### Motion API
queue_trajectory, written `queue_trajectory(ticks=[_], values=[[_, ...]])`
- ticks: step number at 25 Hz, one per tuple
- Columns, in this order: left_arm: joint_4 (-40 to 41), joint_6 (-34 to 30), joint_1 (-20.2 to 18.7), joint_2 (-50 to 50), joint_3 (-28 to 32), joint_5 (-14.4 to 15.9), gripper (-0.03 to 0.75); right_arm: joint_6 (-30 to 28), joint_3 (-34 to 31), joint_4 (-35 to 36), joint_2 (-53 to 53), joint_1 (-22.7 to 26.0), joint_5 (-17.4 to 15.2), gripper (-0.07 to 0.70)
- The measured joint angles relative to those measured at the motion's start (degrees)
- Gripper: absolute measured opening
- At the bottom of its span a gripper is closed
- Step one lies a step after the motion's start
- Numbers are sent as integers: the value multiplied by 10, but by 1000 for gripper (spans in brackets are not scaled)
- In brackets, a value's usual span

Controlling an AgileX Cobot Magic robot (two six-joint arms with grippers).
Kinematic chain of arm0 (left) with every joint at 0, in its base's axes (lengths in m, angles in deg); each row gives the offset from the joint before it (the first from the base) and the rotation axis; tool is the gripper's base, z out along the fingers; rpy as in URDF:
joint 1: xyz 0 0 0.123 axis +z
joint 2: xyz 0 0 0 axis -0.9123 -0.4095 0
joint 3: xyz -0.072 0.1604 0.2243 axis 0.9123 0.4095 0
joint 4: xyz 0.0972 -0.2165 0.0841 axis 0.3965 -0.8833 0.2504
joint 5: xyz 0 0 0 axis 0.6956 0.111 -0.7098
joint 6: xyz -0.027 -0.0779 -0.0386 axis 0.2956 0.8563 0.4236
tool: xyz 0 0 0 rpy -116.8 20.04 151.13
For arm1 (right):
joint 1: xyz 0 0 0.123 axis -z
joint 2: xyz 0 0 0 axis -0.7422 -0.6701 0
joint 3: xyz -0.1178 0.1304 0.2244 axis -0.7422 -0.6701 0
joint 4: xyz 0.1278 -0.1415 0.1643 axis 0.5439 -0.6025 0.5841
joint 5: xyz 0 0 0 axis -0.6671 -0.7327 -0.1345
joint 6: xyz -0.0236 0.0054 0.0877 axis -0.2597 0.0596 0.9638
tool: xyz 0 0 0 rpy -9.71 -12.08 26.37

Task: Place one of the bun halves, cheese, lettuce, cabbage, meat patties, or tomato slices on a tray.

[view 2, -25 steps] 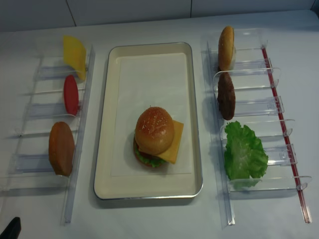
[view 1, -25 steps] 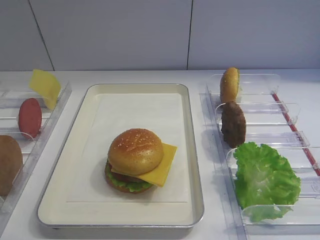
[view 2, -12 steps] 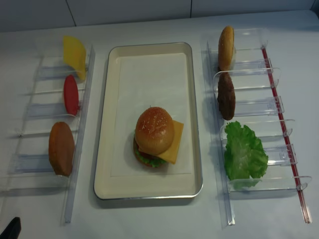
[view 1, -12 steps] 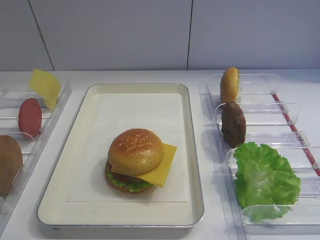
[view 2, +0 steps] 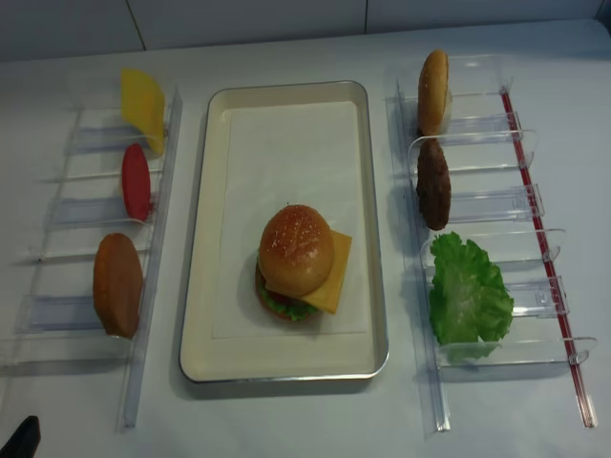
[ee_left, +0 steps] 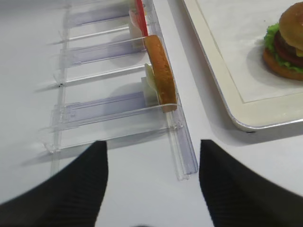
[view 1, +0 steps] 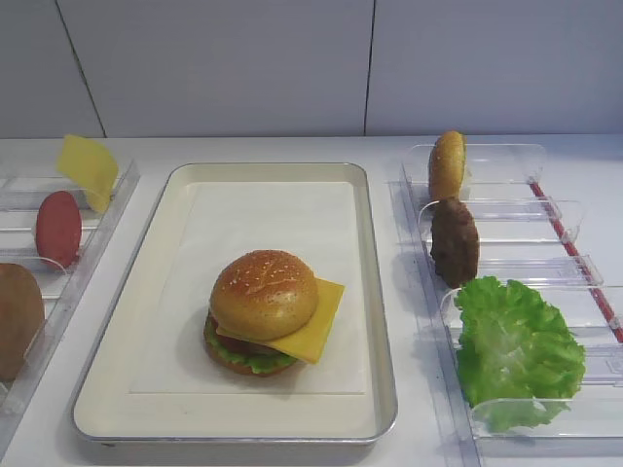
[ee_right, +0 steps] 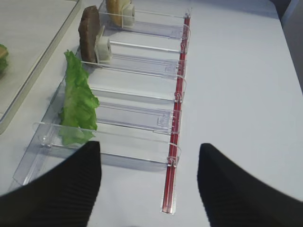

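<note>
On the paper-lined silver tray [view 1: 382, 292] stands a stacked burger: a sesame bun half [view 1: 264, 292] on top, over cheese [view 1: 319, 329] and lettuce [view 1: 243, 360]. The right-hand holders carry a bun half [view 1: 447, 165], a meat patty [view 1: 455, 241] and a lettuce leaf [view 1: 516, 345]. On the left stand cheese [view 1: 88, 167], a tomato slice [view 1: 58, 229] and another bun half [view 1: 15, 316]. My right gripper [ee_right: 149, 184] is open and empty, near the lettuce [ee_right: 78, 101]. My left gripper [ee_left: 152, 184] is open and empty, short of the bun half [ee_left: 161, 71].
Clear plastic holder racks [view 2: 477, 205] flank the tray on both sides, the right one edged by a red strip [ee_right: 173, 156]. A grey wall stands behind the white table. A dark tip [view 2: 19, 439] shows at the front left corner.
</note>
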Motion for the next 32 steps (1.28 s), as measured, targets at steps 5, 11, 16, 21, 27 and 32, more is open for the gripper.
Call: queue_trajectory(ticks=[5, 11, 16, 21, 27, 32], values=[[0, 0, 0, 0, 0, 0, 413, 0, 0, 0, 0, 0, 0, 449], [0, 0, 0, 0, 0, 0, 413, 0, 0, 0, 0, 0, 0, 448], [0, 0, 0, 0, 0, 0, 413, 0, 0, 0, 0, 0, 0, 448], [0, 0, 0, 0, 0, 0, 413, 0, 0, 0, 0, 0, 0, 448], [0, 0, 0, 0, 0, 0, 413, 0, 0, 0, 0, 0, 0, 448], [0, 0, 0, 0, 0, 0, 413, 0, 0, 0, 0, 0, 0, 448]])
